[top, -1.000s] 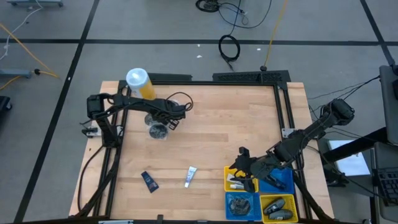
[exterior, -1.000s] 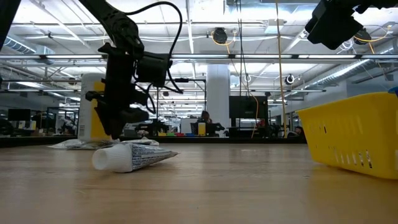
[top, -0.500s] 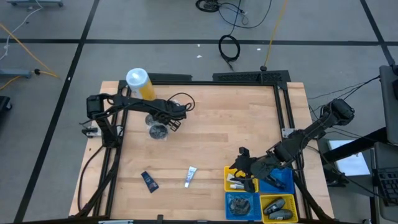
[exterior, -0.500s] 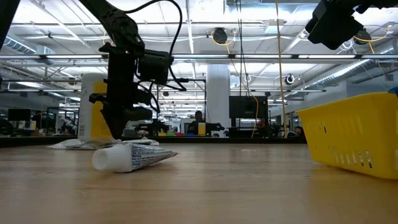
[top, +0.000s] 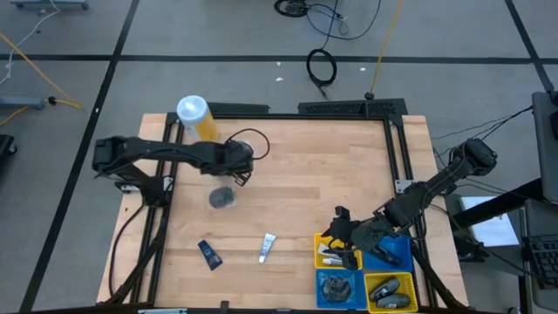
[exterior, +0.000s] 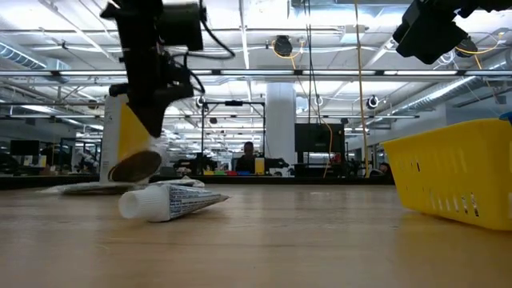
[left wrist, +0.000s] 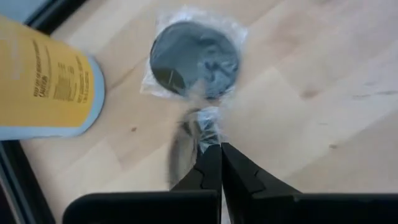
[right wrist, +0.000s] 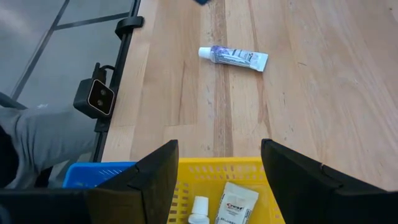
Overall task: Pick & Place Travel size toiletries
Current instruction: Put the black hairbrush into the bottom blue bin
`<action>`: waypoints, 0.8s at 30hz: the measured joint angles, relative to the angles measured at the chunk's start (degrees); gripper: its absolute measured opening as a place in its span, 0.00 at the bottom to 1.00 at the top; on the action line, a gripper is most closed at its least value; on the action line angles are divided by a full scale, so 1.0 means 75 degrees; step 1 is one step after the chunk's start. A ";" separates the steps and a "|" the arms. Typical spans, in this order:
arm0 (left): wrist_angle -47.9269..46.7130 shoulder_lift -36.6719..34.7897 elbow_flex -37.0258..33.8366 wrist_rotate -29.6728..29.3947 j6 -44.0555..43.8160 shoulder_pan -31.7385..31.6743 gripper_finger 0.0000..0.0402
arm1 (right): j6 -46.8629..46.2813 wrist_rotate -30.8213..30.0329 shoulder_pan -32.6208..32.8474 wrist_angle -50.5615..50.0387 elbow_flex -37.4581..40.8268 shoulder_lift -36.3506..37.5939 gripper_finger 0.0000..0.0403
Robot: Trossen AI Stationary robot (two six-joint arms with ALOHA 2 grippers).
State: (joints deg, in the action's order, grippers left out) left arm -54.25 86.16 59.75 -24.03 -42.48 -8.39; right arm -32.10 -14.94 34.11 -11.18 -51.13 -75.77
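On the wooden bench (top: 296,174), four square bins (top: 364,272) at the near right corner already hold toiletries. Four items remain: two plastic-wrapped round grey jars (one lifted by the pinched-shut left gripper (top: 237,171)), one dark blue tube (top: 208,254), one white tube (top: 267,247). The right gripper (top: 340,234) waits open and empty above the bins.

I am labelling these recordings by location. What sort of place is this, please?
Probably a large open robotics lab or industrial workspace. The wooden table stands on a grey floor with cables, and the low view shows exposed ceiling lighting and distant workstations.
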 joint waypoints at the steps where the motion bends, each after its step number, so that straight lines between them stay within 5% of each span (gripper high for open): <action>1: -0.0008 -0.0151 0.0000 -0.0046 -0.0038 0.0093 0.00 | 0.0003 0.0001 0.0000 -0.0001 0.0000 0.0000 0.55; 24: -0.0292 -0.0649 0.0411 -0.0340 -0.0359 0.1335 0.00 | 0.0207 -0.0029 0.0000 -0.0041 0.0003 0.0000 0.55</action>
State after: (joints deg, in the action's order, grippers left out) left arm -56.44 81.30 62.83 -26.58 -45.18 1.62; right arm -30.55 -15.16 34.11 -11.49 -51.11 -75.77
